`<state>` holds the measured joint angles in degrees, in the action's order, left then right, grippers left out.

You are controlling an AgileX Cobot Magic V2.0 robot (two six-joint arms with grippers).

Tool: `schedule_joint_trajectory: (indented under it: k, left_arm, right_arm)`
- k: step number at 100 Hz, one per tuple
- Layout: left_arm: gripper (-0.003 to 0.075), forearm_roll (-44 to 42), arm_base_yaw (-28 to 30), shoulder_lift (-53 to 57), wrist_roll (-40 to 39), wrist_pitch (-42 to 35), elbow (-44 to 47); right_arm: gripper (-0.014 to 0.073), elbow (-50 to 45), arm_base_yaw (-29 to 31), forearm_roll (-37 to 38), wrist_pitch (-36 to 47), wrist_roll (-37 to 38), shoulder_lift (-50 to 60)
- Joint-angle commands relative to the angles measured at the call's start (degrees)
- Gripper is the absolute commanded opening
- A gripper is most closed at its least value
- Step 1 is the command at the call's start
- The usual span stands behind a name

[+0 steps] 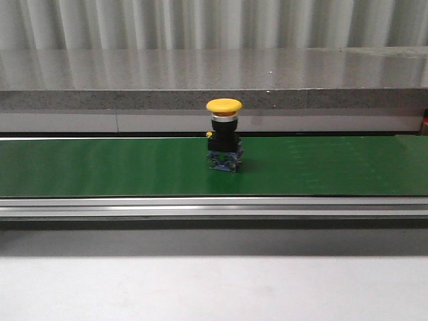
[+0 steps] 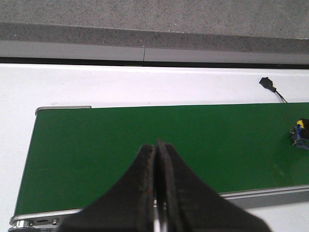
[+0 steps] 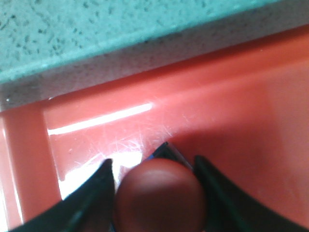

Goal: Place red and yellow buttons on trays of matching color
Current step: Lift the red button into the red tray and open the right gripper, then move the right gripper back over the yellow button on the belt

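a green conveyor belt (image 1: 100, 167) runs across the front view, edged by a metal rail, with a speckled grey stone counter (image 1: 214, 73) behind it and pale ribbed wall panels above. the yellow button (image 1: 224, 137) stands upright on the belt near its middle. the left gripper (image 2: 156, 145) hangs over the belt's end with its fingers pressed together, holding nothing. the right gripper (image 3: 154, 166) sits low inside the red tray (image 3: 241, 96), its fingers set either side of the red button (image 3: 161, 193) and right against the cap
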<state>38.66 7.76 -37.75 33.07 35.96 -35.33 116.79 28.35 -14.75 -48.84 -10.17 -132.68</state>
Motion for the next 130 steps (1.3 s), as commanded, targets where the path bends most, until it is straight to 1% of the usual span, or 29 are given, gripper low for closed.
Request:
schedule_joint_trajectory:
  k: [1,10,27,45,59,81,90,102,116,130]
  left_arm:
    - [-0.0020,2.28,-0.32,0.11,-0.03,-3.13,-1.48]
    - [-0.0020,2.28,-0.32,0.11,-0.03,-3.13,-1.48]
    - [-0.0020,2.28,-0.32,0.11,-0.03,-3.13,-1.48]
    - [-0.0020,2.28,-0.32,0.11,-0.03,-3.13,-1.48]
    - [-0.0020,2.28,-0.32,0.11,-0.03,-3.13,-1.48]
    - [-0.0020,2.28,-0.32,0.11,-0.03,-3.13,-1.48]
    - [-0.0020,2.28,-0.32,0.11,-0.03,-3.13,-1.48]
    - [-0.0020,2.28,-0.32,0.11,-0.03,-3.13,-1.48]
    - [-0.0020,2.28,-0.32,0.11,-0.03,-3.13,-1.48]
    - [-0.0020,2.28,-0.32,0.11,-0.03,-3.13,-1.48]
  right_arm:
    - [0.0545,2.09,0.26,-0.59,2.02,-0.03,3.89]
    - [0.0598,3.14,0.26,-0.59,1.97,-0.03,3.89]
    - [0.0598,6.69,0.26,-0.59,-1.13,-0.03,5.42]
    - [0.0598,7.79,-0.38,-0.59,-5.43,-0.14,10.86]
    - [0.0598,7.79,-2.25,-0.64,-8.90,-2.87,15.95]
    - [0.0598,6.59,-7.49,-0.64,-18.30,-4.22,23.33]
    - [0.0594,4.66,-9.89,-0.64,-20.46,-4.26,26.10]
    - [0.0594,0.21,-12.88,-0.64,-21.07,-4.66,30.85]
    - [0.0594,-7.91,-16.18,-0.64,-20.19,-5.89,36.85]
    - [0.0594,-18.37,-19.65,-0.64,-17.50,-7.65,43.59]
